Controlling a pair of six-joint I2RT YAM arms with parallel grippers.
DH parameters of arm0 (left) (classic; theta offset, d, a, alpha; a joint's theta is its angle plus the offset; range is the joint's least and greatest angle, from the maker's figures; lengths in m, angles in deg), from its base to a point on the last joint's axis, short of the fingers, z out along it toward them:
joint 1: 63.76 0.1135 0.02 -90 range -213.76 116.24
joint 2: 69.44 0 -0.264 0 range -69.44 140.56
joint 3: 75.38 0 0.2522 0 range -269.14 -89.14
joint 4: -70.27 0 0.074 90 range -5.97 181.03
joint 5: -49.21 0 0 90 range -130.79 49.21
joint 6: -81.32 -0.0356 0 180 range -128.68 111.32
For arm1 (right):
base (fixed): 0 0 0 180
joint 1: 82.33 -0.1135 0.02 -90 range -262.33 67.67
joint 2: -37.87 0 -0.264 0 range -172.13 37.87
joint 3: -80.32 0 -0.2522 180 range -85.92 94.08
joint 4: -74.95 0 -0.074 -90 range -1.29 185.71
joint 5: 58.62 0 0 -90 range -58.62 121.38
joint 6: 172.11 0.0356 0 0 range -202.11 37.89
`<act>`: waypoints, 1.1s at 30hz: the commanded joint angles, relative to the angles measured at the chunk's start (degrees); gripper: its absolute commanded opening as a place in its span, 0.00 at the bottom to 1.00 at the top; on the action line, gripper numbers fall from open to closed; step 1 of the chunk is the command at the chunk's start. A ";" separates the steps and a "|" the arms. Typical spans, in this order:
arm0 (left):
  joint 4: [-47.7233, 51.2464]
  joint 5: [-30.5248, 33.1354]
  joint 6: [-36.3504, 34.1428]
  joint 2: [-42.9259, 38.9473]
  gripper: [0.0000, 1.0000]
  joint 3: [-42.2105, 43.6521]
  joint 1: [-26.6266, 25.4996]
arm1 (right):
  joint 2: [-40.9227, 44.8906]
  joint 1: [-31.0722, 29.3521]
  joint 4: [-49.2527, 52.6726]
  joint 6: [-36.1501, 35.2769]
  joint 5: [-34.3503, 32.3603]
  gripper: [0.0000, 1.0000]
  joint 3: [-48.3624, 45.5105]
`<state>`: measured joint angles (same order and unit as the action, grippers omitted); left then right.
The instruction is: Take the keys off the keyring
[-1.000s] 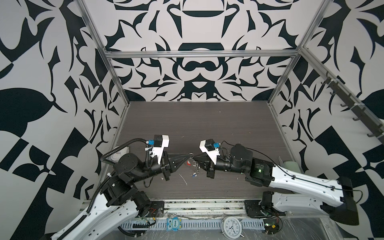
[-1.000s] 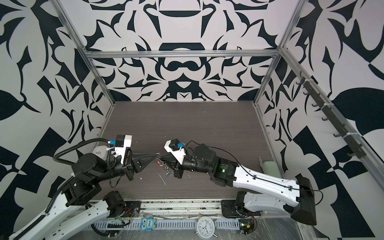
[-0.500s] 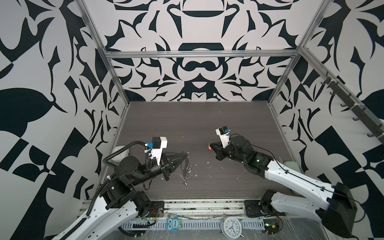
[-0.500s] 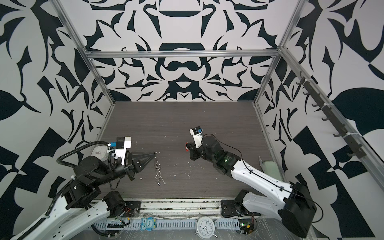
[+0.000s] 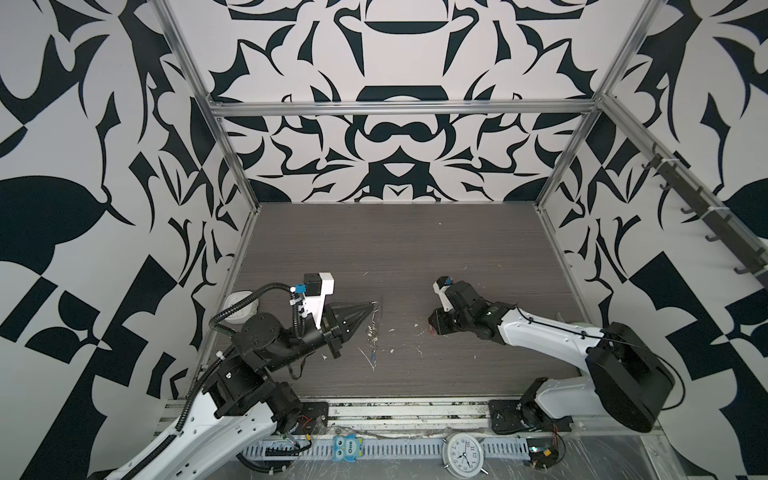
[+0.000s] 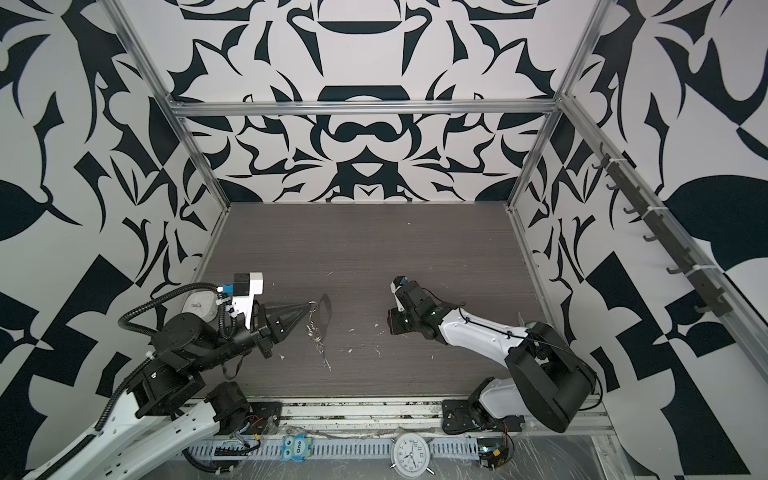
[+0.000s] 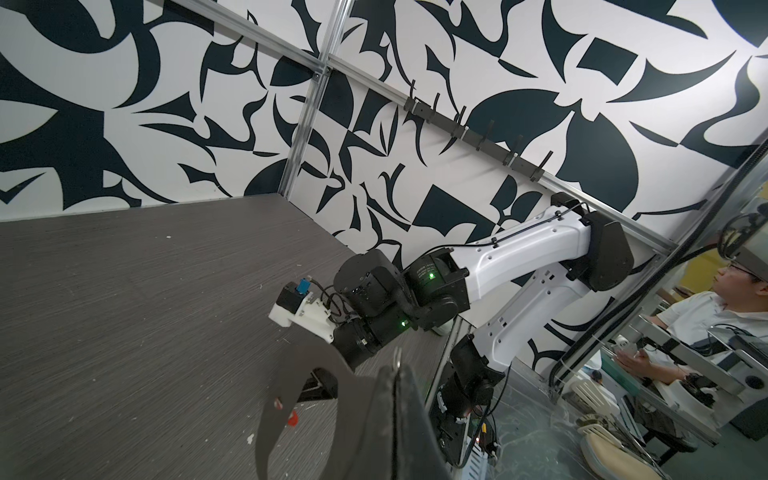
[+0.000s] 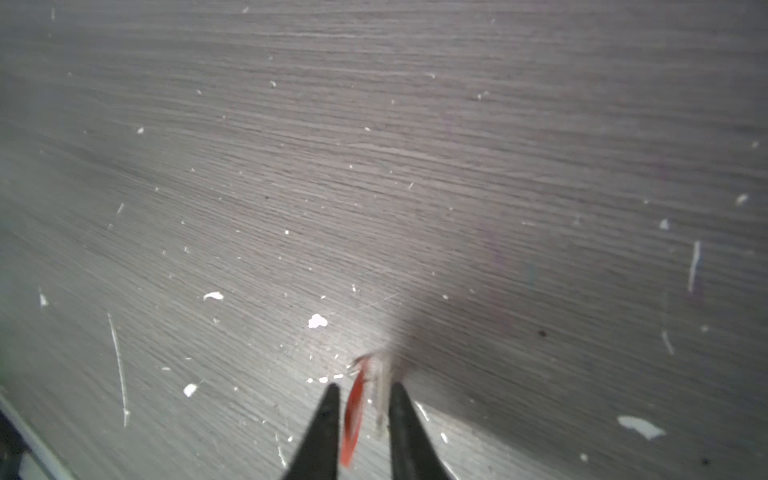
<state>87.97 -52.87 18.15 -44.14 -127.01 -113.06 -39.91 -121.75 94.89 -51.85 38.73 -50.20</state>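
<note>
Release of the red-tagged key (image 8: 353,419) looks to be the step in hand. The right jaws point down at the counter (image 5: 415,249), right of its middle and towards the front edge. They stand apart, with the red tag and its silver blade in the gap between them. The picture there is blurred, so I cannot tell whether the key already rests on the surface or whether either jaw touches it. That key is well apart from the keyring (image 6: 324,309), so one of the two removals appears done. The left jaws are closed together on the top of the grey strap loop, holding it above the counter nearer the left edge. The metal clips (image 6: 314,332) dangle beneath it, and the blue-tagged key (image 6: 321,356) hangs lowest. Whether its tip touches the surface is too small to judge. The next move probably calls for the right arm to lift clear of the red key, cross towards the left edge and close on the blue tag. The left jaws would need to hold the strap steady, since the bundle hangs free and may swing.
</note>
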 commanded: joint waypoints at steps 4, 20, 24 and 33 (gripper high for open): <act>-3.77 0.97 1.20 0.26 0.00 0.73 -0.10 | 10.30 0.31 -4.28 -2.10 3.83 0.58 -0.38; -4.73 9.92 4.83 2.60 0.00 0.14 -0.10 | 28.95 -22.81 -15.58 -18.44 -2.76 0.66 7.41; -5.67 9.99 5.05 3.86 0.00 0.07 -0.10 | 23.94 -27.33 -20.35 -23.19 -9.11 0.68 9.89; -6.06 9.01 5.16 3.60 0.00 0.06 -0.10 | 15.46 -27.75 -23.49 -24.79 -9.93 0.68 14.33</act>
<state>85.06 -43.54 22.85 -39.93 -126.99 -113.06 -23.58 -149.20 75.50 -74.89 31.41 -39.38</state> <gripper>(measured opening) 0.046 0.689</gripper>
